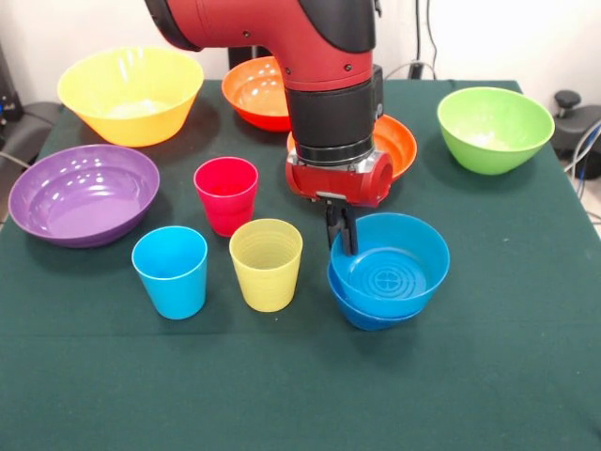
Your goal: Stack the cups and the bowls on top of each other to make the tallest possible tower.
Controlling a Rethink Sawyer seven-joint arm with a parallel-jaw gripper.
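My gripper (342,235) hangs down at a slight tilt with its fingers close together, pinching the far-left rim of a small blue bowl (399,268). That bowl sits nested, slightly tilted, in a second small blue bowl (362,315) on the green table. Three cups stand upright and apart to the left of them: a red-pink cup (225,193), a translucent yellow cup (267,263) and a light blue cup (171,271). The yellow cup is closest to my gripper.
A large yellow bowl (131,94) and a purple bowl (80,193) stand at the left. One orange bowl (252,92) is at the back, another orange bowl (402,146) is partly hidden behind my arm. A lime green bowl (495,127) stands at the right.
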